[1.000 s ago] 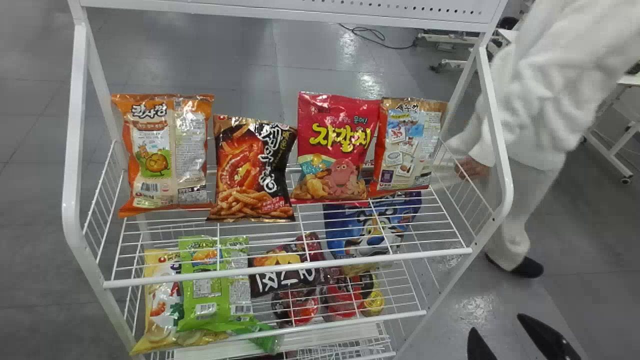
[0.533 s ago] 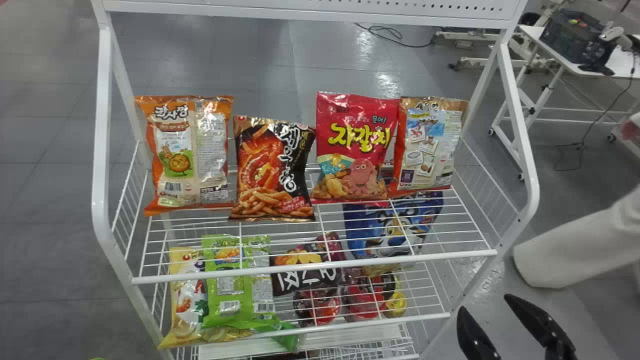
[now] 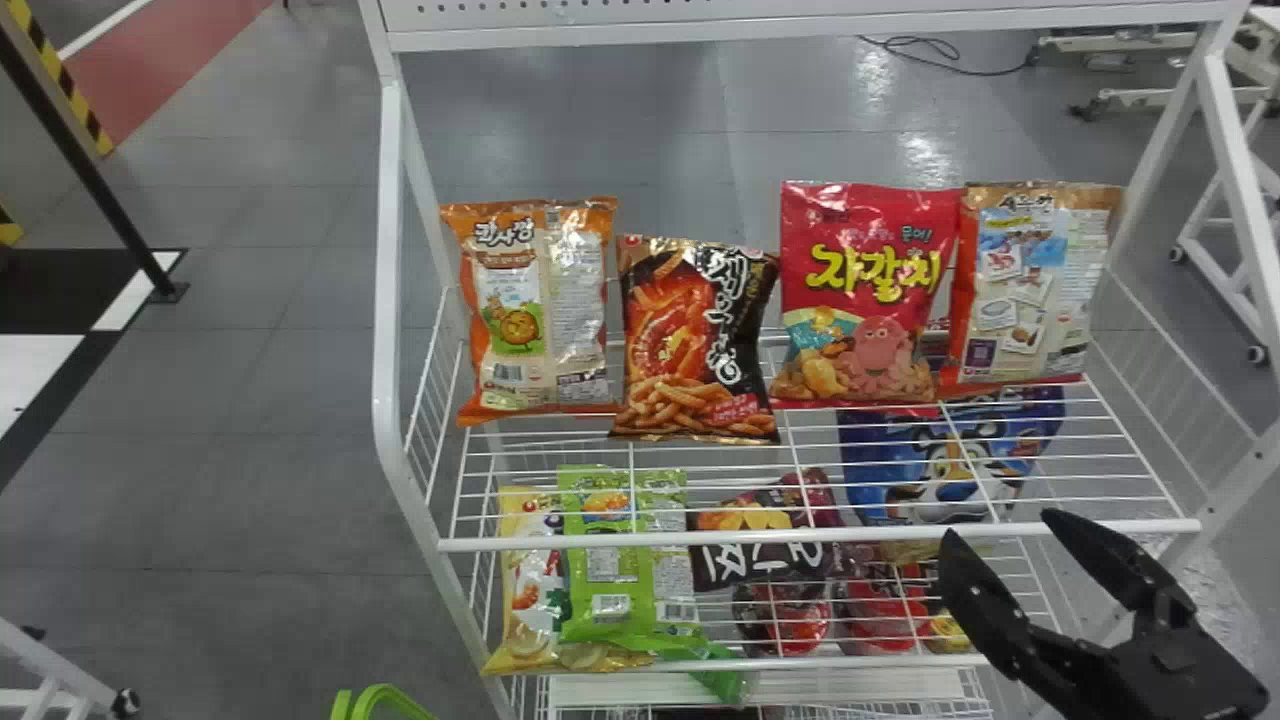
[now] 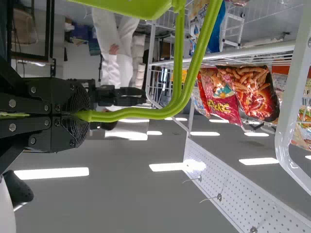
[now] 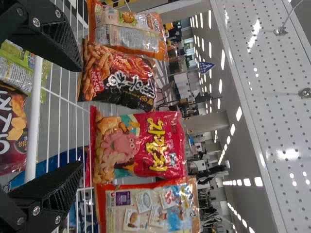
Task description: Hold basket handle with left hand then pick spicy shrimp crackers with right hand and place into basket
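Right gripper [image 3: 998,524] stands empty, fingers spread wide, before the rack [image 3: 389,300], while left gripper [image 4: 80,115] grips the handle [image 4: 141,114]; reaching for the crackers [image 3: 695,345], upright on the top shelf [image 3: 820,531], appears in hand, calling for a forward, leftward move.

Four snack bags [image 3: 698,340] on the upper shelf, one green basket [image 4: 126,7], one white rack [image 3: 389,270].

Rm above blk bag [image 3: 697,340], frt rail [image 3: 750,537] below, red bag [image 3: 865,290] close R
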{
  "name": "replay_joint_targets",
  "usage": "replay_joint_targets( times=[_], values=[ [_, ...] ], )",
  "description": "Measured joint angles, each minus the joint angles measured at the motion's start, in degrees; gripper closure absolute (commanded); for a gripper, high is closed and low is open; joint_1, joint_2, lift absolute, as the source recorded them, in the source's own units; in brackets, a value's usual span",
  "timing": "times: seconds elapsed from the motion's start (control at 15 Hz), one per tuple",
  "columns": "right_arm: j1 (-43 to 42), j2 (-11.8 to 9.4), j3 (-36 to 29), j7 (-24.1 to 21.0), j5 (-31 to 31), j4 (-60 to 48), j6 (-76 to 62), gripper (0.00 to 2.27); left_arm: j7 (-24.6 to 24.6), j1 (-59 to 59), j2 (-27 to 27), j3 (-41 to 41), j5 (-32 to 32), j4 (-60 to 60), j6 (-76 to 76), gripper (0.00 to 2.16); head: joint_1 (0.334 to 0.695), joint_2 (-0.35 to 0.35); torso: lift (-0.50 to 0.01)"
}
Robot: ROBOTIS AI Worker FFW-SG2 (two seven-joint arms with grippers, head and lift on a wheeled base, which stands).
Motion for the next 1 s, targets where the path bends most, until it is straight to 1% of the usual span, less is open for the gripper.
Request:
replay_joint_targets(
  times=[0.07,0.27,0.47,0.67,1.0],
  values=[
    [-1.42,0.00,1.62,-1.40,1.26,-0.06,1.10,0.14,0.00,0.00,0.00,-0.01,0.00,0.00,0.00,2.15,0.695,0.144,-0.010],
    [-5.52,0.00,6.49,-6.54,4.53,-0.10,3.93,0.14,0.00,-0.15,0.24,-0.02,0.00,-0.06,0.00,2.15,0.695,0.183,-0.010],
    [-9.54,0.00,10.59,-10.55,7.05,0.59,6.93,0.14,0.00,-0.27,0.64,0.05,0.00,-0.01,0.00,2.15,0.695,0.232,-0.010],
    [-13.98,0.00,14.55,-14.56,9.29,2.86,8.07,0.14,0.00,-0.51,0.85,0.00,0.08,-0.01,0.00,2.15,0.695,0.257,-0.010],
    [-22.33,0.00,18.61,-19.15,10.11,9.96,9.08,0.14,0.00,-0.53,1.03,-0.03,0.09,0.00,0.00,2.15,0.695,0.283,-0.010]
  ],
)
